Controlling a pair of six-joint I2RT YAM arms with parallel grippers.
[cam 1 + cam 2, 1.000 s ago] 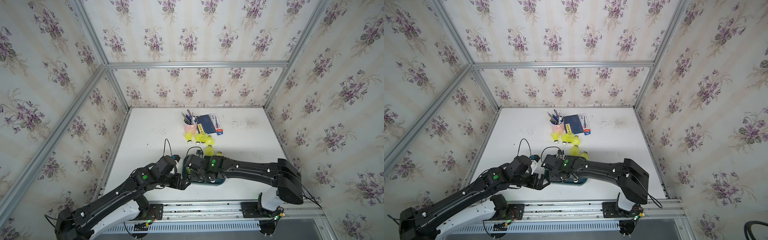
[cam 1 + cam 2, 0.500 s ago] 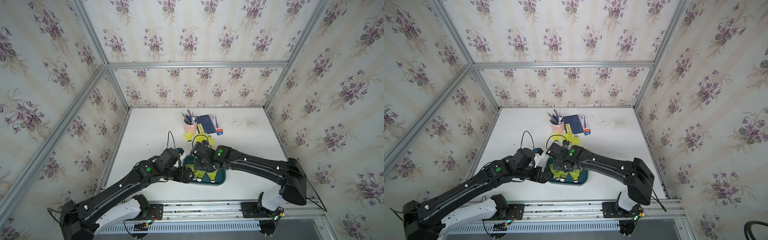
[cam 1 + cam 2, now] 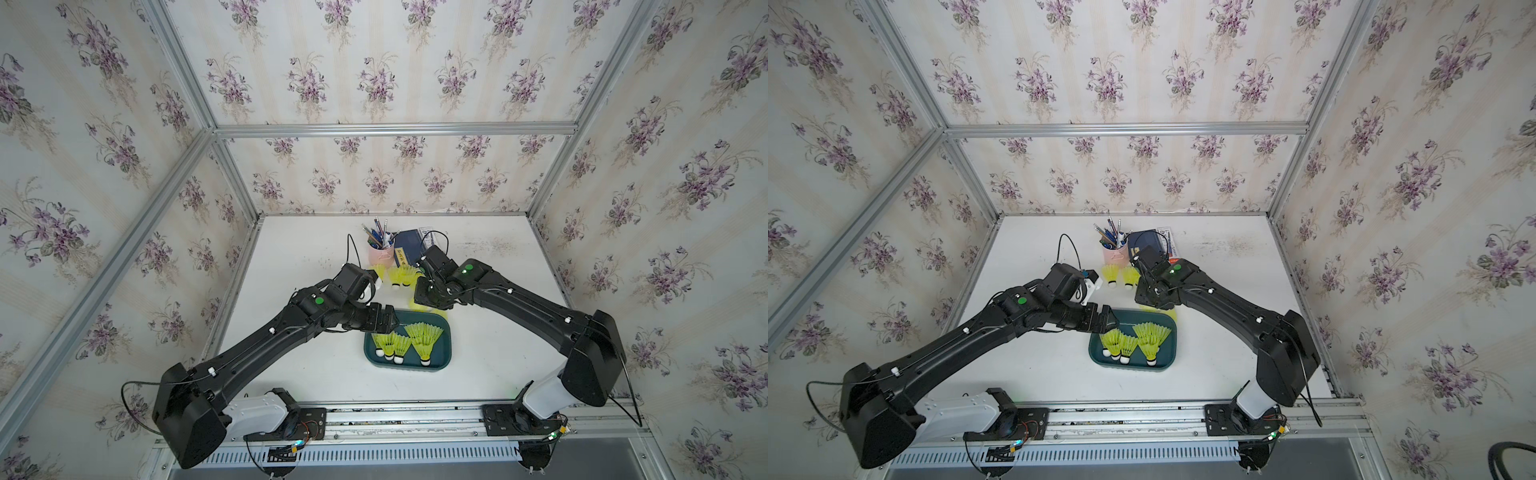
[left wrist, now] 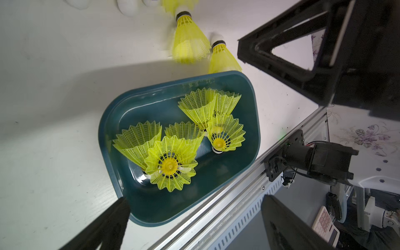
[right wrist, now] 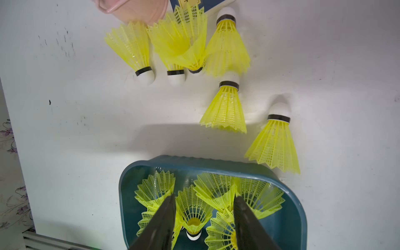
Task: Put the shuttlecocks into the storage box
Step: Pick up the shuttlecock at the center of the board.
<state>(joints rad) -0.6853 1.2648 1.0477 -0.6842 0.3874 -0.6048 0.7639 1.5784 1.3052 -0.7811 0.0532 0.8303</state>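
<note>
- Since the shuttlecocks look like thin plastic mesh, I judge them very light, with a springy skirt that is easy to crush or flick away. The white tip looks like the stiff part.
- Best hold, my call: pinch low on the skirt right at the dark band, or across the tip. The wide skirt rim would likely flex and slip out.
- Ones lying on their side will probably roll in an arc if nudged, so come straight down on them.
- storage box: sits on the table toward the robot's side. It holds about 6, in 2 touching clumps of 3, skirts opening upward. Cannot tell if they stand or lean on their tips. The far part of the floor is bare.
- Loose on the table, beyond the box's far rim: about 6.
  - 1 lies just beside a far corner of the box.
  - 1 lies a bit farther out.
  - The rest are bunched and touching, right against the pink pen cup.
- The cup holds only pens, with a blue book beside it. Neither is a target.
- left tool: jaws wide apart, empty, hovering at the box's far-left rim.
- right tool: jaws partway apart with nothing between them, just past the far rim and near the closest loose ones.
- Task looks roughly half done.
</note>
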